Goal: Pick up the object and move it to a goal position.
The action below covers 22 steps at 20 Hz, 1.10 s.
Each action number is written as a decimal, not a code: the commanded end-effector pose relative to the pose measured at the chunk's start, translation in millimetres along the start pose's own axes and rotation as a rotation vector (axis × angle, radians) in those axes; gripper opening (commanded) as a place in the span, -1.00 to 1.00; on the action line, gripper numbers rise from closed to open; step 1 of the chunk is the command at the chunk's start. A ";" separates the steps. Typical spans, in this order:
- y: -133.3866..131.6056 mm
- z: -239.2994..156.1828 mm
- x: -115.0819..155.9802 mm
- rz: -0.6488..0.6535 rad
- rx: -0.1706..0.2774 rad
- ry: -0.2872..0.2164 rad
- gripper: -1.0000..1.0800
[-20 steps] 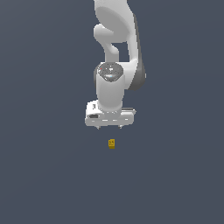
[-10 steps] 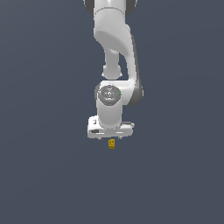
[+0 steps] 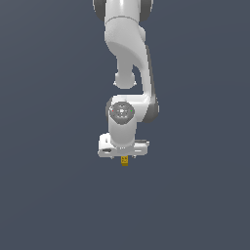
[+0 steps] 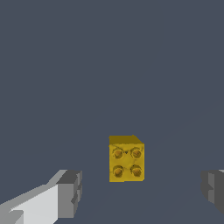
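Observation:
The object is a tiny yellow-orange block [image 3: 125, 161] with four round studs on its face, lying on the flat grey floor; the wrist view shows the same object [image 4: 126, 160] close up. My white gripper [image 3: 124, 156] hangs directly over it in the exterior view, its body covering the block's upper edge. In the wrist view the gripper [image 4: 142, 192] is open, one grey fingertip [image 4: 70, 192] on each side of the block with clear gaps, touching nothing.
The white arm [image 3: 129, 58] rises from the gripper to the exterior view's upper edge. A plain dark grey surface [image 3: 53, 195] surrounds the block on all sides.
The arm has lowered steadily toward the block over the last second; the gripper, earlier well above it, now sits right on top of it. The block has not moved.

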<state>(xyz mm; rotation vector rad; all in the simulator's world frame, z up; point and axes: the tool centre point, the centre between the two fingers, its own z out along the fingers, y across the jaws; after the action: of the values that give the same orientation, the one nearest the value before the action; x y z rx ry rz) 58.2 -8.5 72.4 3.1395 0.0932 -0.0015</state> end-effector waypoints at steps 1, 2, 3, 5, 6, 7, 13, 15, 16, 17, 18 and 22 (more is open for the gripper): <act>0.0 2.8 0.0 0.000 0.000 0.000 0.92; 0.0 5.4 0.0 0.000 0.000 0.000 0.92; 0.0 8.7 0.0 0.000 0.000 0.000 0.92; -0.1 17.6 -0.2 0.000 0.000 0.000 0.92; -0.1 23.1 -0.3 0.000 0.000 0.000 0.92; -0.1 28.7 -0.5 0.000 0.000 0.001 0.92; -0.2 50.0 -0.1 0.000 0.000 0.001 0.92; -0.2 50.7 0.6 0.000 0.000 0.001 0.92; -0.2 50.6 0.8 0.000 0.000 0.001 0.92; -0.2 50.6 0.8 0.000 0.000 0.001 -1.00; -0.2 50.6 0.8 0.000 0.000 0.001 -1.00; -0.2 50.6 0.8 0.000 0.000 0.001 -1.00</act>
<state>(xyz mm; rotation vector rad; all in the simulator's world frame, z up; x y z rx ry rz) 58.8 -7.8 21.8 3.1402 0.0940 -0.0012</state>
